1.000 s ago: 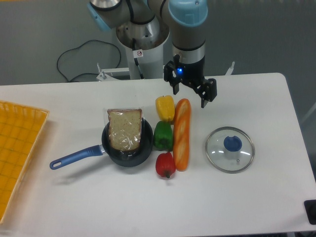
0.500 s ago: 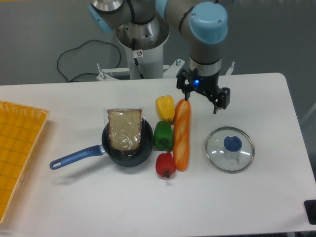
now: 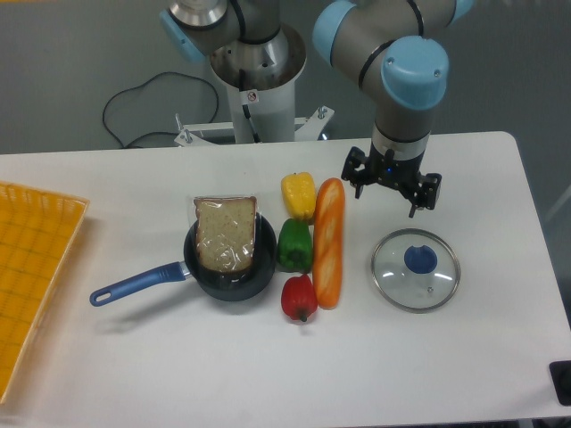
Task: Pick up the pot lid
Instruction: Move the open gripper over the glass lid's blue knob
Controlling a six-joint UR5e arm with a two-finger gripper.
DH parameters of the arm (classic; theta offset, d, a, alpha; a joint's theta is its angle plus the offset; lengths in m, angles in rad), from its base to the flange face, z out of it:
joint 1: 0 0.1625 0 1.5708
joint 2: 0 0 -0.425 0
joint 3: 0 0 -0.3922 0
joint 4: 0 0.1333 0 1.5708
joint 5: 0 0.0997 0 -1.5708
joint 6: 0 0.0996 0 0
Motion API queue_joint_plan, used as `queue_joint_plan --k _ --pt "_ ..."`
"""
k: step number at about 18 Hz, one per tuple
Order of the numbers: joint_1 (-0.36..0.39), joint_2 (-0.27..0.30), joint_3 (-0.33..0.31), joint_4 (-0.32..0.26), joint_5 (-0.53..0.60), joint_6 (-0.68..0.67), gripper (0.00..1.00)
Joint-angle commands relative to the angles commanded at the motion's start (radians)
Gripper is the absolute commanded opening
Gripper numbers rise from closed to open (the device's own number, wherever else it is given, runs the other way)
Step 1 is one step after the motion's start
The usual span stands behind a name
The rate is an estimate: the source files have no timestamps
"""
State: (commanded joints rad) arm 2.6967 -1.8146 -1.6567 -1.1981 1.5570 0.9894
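One gripper (image 3: 386, 200), released: fingers apart above the white table (image 3: 375, 366). Pot lid (image 3: 393, 267), clear with blue knob (image 3: 420, 259), lies flat on the table, on the gripper's camera side. Baguette (image 3: 329, 250) near the gripper, toward the pan side. Black pan (image 3: 253, 278), blue-handled, well apart from the gripper, holds a brown slab (image 3: 226, 236) in clear wrap.

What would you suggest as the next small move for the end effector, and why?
I would probably shift the end effector slightly toward the picture's lower right, keeping its fingers apart, before any closing. The lid lies with its blue knob up, and in this view the knob appears below and right of the open fingertips, not between them.
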Motion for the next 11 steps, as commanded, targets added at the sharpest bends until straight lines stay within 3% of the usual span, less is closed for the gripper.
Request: queue_joint_plan --k 11 --pt "0.028 -0.149 0.041 0.132 0.002 -0.006 1.0"
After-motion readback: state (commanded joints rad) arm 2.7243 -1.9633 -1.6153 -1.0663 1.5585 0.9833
